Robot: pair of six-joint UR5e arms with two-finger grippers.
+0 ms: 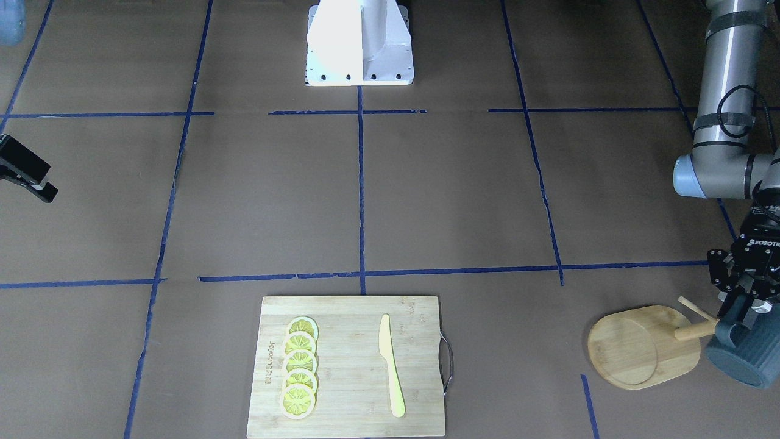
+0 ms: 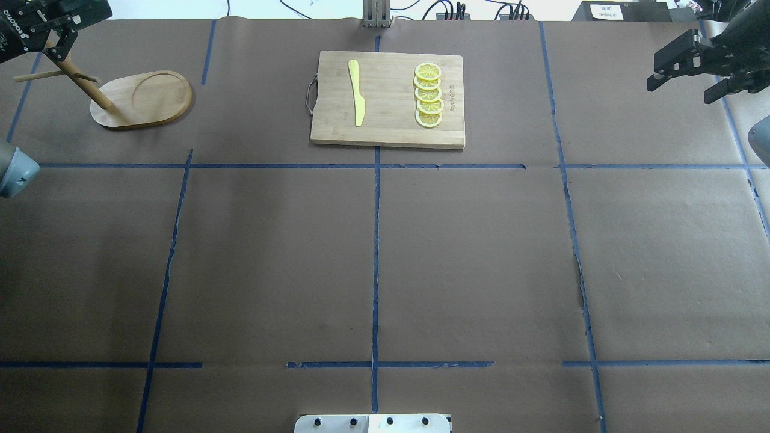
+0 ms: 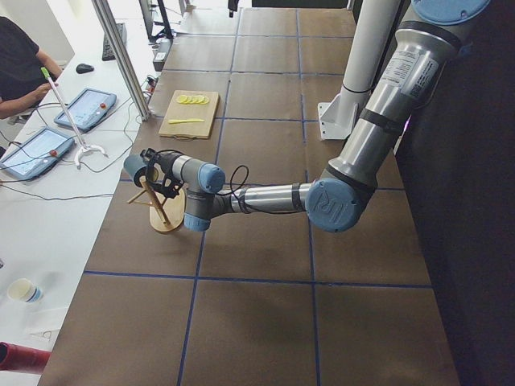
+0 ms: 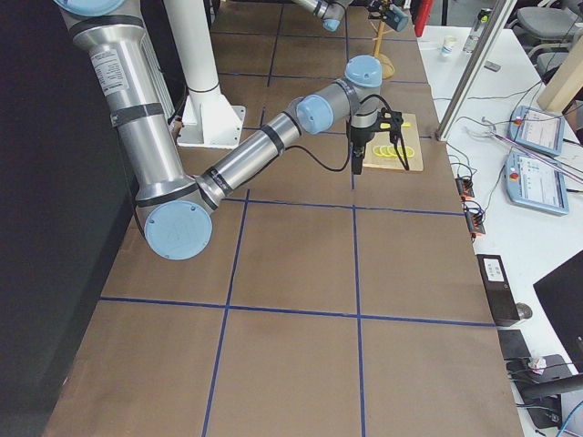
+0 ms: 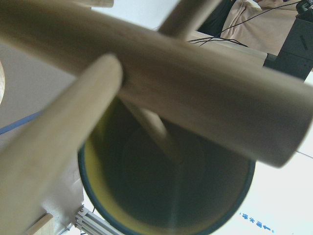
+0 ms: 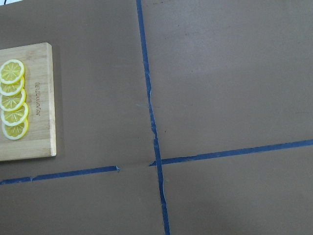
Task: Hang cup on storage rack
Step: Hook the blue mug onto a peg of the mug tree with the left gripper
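The cup [image 1: 742, 358], dark blue-grey and ribbed, hangs tilted in the air at the top of the storage rack's pole [image 1: 694, 332]. My left gripper [image 1: 740, 316] is shut on the cup near its rim. In the left wrist view the cup's yellow-green inside [image 5: 166, 191] sits right behind the pole [image 5: 186, 88], and a peg [image 5: 63, 142] crosses in front of it. The rack's bamboo base [image 2: 144, 99] lies at the table's far left corner. The cup is outside the overhead view. My right gripper [image 2: 680, 84] hovers open and empty over the far right side.
A bamboo cutting board [image 2: 388, 129] lies at the far middle with a yellow knife [image 2: 357, 90] and a row of lemon slices [image 2: 428, 95]. The robot base [image 1: 359, 46] stands at the near edge. Blue tape lines cross the brown table. A person sits at a side desk [image 3: 20, 64].
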